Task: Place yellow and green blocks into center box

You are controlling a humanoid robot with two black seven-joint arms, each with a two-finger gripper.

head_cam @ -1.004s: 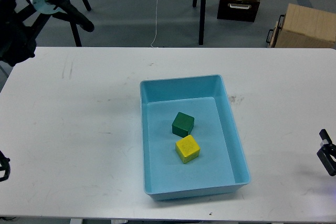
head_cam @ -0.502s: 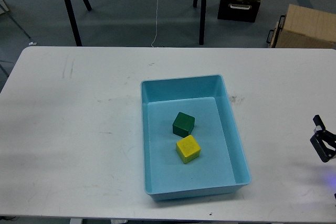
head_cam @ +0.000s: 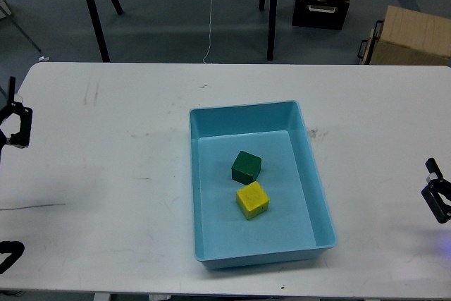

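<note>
Seen from the head camera: your two blocks sit one behind the other inside the light blue box (head_cam: 318, 195), a shallow open-topped tray with sloped walls resting near the middle of the white table (head_cam: 127, 174). The green block (head_cam: 246, 166) is a dark, matte cube lying slightly farther from you; the yellow block (head_cam: 251, 199) is a brighter cube of similar size just in front of it, turned a little off square, its near corner pointing toward the box's front wall. The two stand very close, though you cannot tell whether they touch. Both rest flat on the box floor, about on its centre line and clear of the walls. Your left gripper (head_cam: 14, 126) shows at the table's left edge, small and dark, and its fingers cannot be told apart. Your right gripper (head_cam: 437, 197) sits at the far right edge, well apart from the box, fingers spread with nothing between them.
</note>
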